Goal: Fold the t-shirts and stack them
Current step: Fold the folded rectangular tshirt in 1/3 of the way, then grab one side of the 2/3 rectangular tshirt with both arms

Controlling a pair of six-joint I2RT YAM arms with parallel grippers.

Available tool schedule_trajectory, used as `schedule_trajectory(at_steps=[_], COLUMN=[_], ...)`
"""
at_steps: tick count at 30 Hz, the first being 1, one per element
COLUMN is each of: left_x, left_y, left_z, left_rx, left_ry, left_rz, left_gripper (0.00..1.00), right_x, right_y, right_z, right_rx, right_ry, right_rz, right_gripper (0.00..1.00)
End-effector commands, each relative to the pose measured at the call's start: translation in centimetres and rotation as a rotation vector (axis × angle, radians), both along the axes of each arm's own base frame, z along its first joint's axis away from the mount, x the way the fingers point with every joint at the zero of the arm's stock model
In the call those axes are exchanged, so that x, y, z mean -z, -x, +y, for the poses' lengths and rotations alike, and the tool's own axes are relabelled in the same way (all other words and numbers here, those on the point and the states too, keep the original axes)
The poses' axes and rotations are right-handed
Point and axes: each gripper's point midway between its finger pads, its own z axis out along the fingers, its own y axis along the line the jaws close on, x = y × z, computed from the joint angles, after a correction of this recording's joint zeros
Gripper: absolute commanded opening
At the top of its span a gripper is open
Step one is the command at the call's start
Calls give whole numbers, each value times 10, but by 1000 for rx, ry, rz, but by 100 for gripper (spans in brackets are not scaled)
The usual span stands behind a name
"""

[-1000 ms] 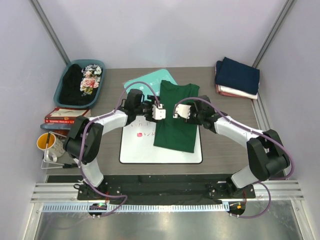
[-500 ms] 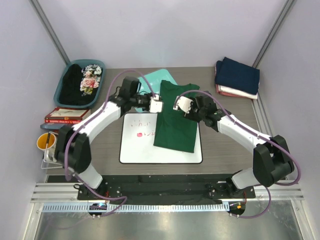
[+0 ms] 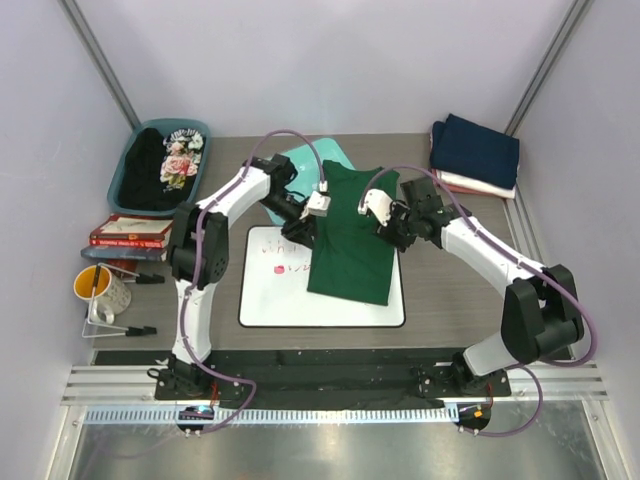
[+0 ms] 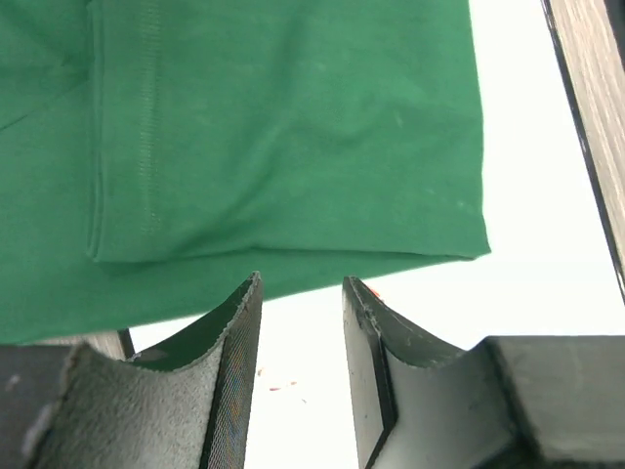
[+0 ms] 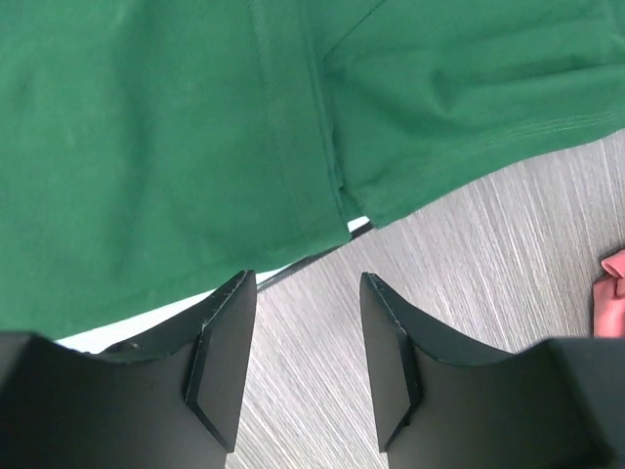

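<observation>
Dark green t-shirt [image 3: 350, 238] folded to a narrow strip, flat on right half of whiteboard [image 3: 272, 298]. Long axis near-to-far, slightly tilted. Sleeve end far, overhanging onto table [image 3: 450, 290]; hem near. Left claw [image 4: 301, 293] at shirt's left edge, jaws narrowly apart, gripping nothing. Right claw [image 5: 308, 288] at shirt's right edge, jaws apart, empty. Folded stack [image 3: 475, 152] far right. Floral shirt [image 3: 178, 160] in bin [image 3: 116, 186] far left.

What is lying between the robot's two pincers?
The dark green t-shirt lies flat between the left pincer and right pincer, mostly on the whiteboard. The top view shows it best.
</observation>
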Motion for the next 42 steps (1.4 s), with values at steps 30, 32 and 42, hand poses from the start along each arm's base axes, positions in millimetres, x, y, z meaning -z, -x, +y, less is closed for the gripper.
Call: schedule_trajectory(at_steps=[30, 32, 42], left_x=[46, 48, 45], left_y=[76, 78, 96], left_z=[-14, -12, -7], left_rx=[258, 262, 286], left_ry=[-32, -36, -42], left_rz=[-564, -559, -505], left_gripper=[60, 58, 9], right_x=[64, 68, 87], right_y=[137, 137, 123], right_z=[35, 39, 48], right_rx=[-706, -710, -689], right_ry=[112, 104, 123], right_rz=[-103, -93, -124], right_gripper=[75, 75, 65])
